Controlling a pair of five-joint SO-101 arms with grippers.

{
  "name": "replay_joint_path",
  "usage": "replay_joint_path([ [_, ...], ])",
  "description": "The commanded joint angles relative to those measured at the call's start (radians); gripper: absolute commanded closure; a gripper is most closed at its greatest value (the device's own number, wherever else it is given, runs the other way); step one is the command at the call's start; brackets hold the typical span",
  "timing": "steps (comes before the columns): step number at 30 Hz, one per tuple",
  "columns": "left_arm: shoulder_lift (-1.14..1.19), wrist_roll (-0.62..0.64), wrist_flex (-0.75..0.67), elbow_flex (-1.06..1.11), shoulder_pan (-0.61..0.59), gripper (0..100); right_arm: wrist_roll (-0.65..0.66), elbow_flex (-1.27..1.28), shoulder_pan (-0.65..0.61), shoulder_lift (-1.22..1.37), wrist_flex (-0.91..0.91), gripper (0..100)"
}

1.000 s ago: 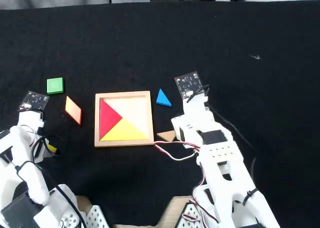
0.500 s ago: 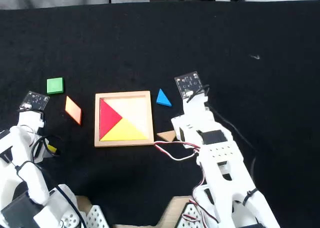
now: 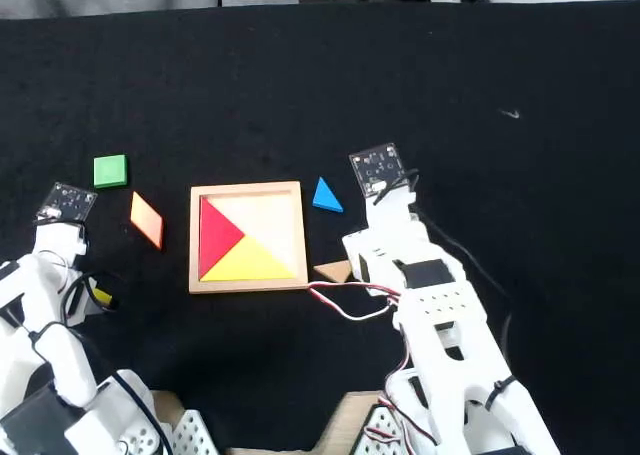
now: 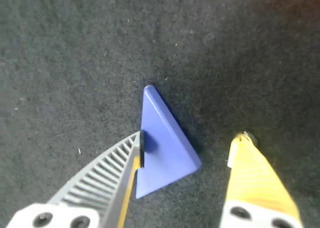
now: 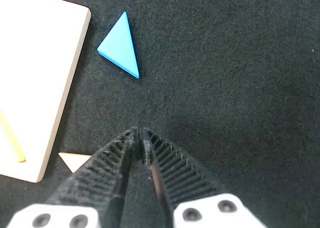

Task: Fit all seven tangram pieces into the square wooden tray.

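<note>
The square wooden tray [image 3: 296, 237] lies mid-table with a red triangle [image 3: 218, 235] and a yellow triangle [image 3: 250, 263] inside. Left of it are a green square [image 3: 110, 170] and an orange parallelogram [image 3: 146, 219]. A light blue triangle [image 3: 326, 195] [image 5: 120, 47] lies off the tray's right side. A tan triangle [image 3: 335, 271] [image 5: 75, 160] sits by the tray's near right corner, partly under the right arm. My right gripper [image 5: 139, 133] is shut and empty over the cloth. My left gripper [image 4: 190, 138] is open around a dark blue triangle [image 4: 165, 148]; its grey finger [image 4: 132, 148] touches one edge.
Black cloth covers the whole table. The left arm [image 3: 40, 315] stands at the near left, the right arm [image 3: 430, 305] at the near middle right. The tray's corner [image 5: 45, 87] lies close to the right gripper. The far and right parts of the table are open.
The left arm's body has shifted very slightly. The pieces, the tray and the right arm stay where they were.
</note>
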Motion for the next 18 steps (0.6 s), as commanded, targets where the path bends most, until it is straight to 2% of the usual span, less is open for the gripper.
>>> replay_joint_path([
  [1, 0.072, -0.012, -0.023, -0.010, -0.021, 73, 0.012, -0.010, -0.014, -0.031, 0.005, 98.4],
  [8, 0.169, -0.012, -0.021, -0.088, -0.045, 73, 0.012, -0.010, -0.014, -0.031, 0.003, 98.4],
  [18, 0.192, -0.012, -0.026, -0.114, -0.045, 74, 0.012, -0.010, -0.014, -0.031, 0.003, 98.5],
])
